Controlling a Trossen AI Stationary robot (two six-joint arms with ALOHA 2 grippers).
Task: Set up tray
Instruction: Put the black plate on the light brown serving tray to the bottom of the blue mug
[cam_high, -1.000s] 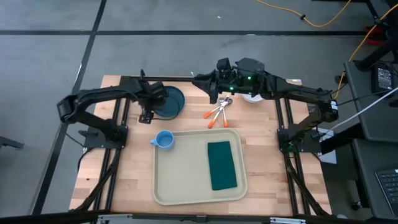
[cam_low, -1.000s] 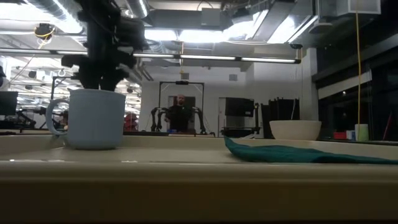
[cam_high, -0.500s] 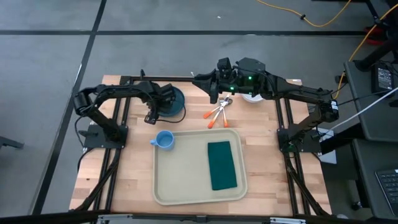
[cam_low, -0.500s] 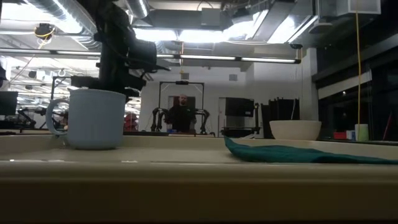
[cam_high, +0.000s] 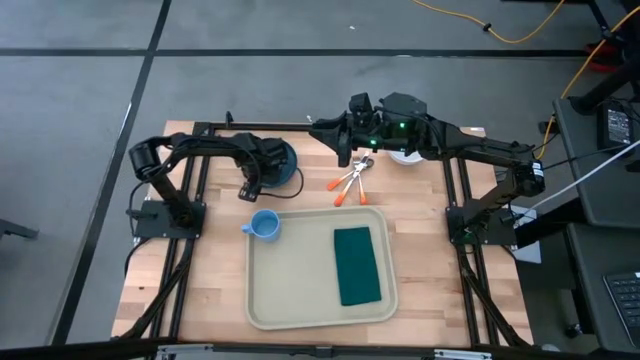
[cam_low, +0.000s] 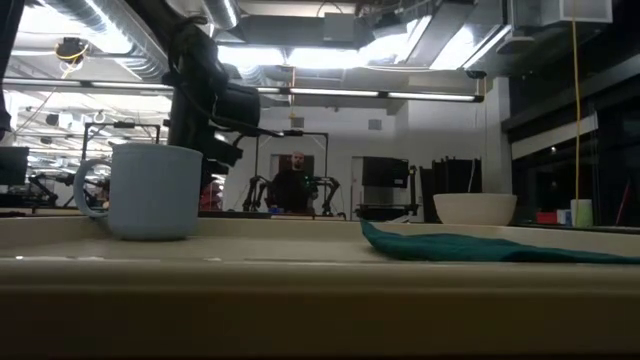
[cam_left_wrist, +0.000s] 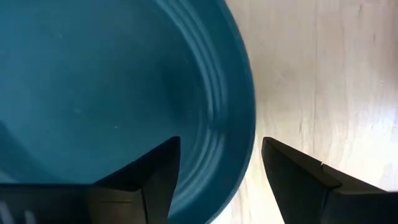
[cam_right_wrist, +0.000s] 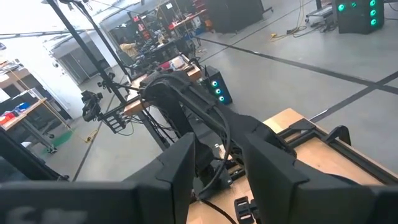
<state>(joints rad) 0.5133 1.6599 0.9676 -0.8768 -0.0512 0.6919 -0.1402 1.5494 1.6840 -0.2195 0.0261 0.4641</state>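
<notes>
The cream tray (cam_high: 300, 290) lies near the table's near edge, and the dark green napkin (cam_high: 357, 265) lies flat on its right half. A light blue mug (cam_high: 263, 225) stands upright at the tray's far left corner. The dark teal plate (cam_high: 278, 163) rests on the table beyond the mug. My left gripper (cam_high: 250, 187) (cam_left_wrist: 221, 168) is open at the plate's near left rim (cam_left_wrist: 239, 118), one finger over the plate's inside and one over the bare wood, with a gap to each. My right gripper (cam_high: 345, 150) (cam_right_wrist: 217, 168) is open and raised above the table's far middle, looking out into the room.
Cutlery with orange handles (cam_high: 350, 182) lies on the wood between the plate and a white bowl (cam_high: 405, 156) (cam_low: 475, 208), just beyond the tray's far rim. The right arm reaches over the bowl. A person stands far off in the room behind the table (cam_low: 292, 185).
My left gripper has slid toward the table's right, closing in on the plate's near left rim, while that arm's elbow has drawn in toward the table. Plate, mug, tray and napkin have stayed where they were.
</notes>
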